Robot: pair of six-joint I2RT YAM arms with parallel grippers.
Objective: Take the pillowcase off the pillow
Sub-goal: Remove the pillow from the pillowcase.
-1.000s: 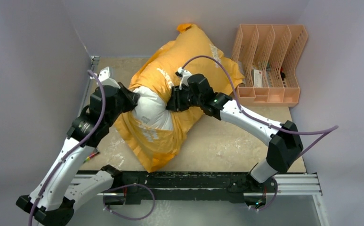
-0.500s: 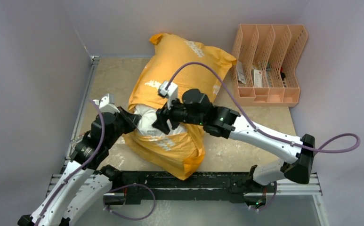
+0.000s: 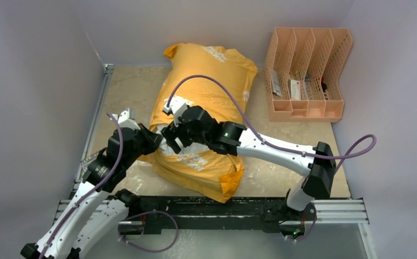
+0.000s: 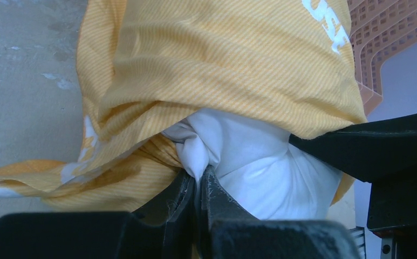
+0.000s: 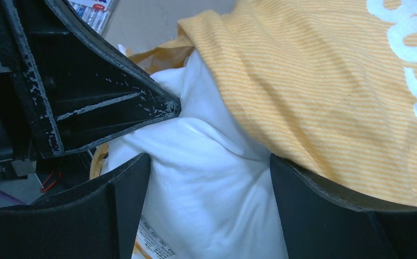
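Note:
The orange-yellow pillowcase (image 3: 211,81) lies lengthwise in the middle of the table, its white lettering facing up. It also shows in the left wrist view (image 4: 222,65) and the right wrist view (image 5: 314,81). The white pillow (image 4: 260,167) bulges out of the case's opening at its near left. My left gripper (image 3: 153,141) is shut on a pinched fold of the pillow (image 4: 199,178). My right gripper (image 3: 172,143) is open, its jaws astride the pillow bulge (image 5: 209,162). The case's edge drapes over its right finger (image 5: 314,205). The left gripper's fingers (image 5: 114,108) touch the pillow just beyond.
A peach desk organiser (image 3: 308,70) with a few small items stands at the back right, close to the case's far end. Grey walls close the table at the back and both sides. The arms' black rail (image 3: 233,208) runs along the near edge.
The covered pillow has swung left and settled flatter. My right gripper moved left and nearer along it. My left gripper drew back nearer. Less white pillow shows from above.

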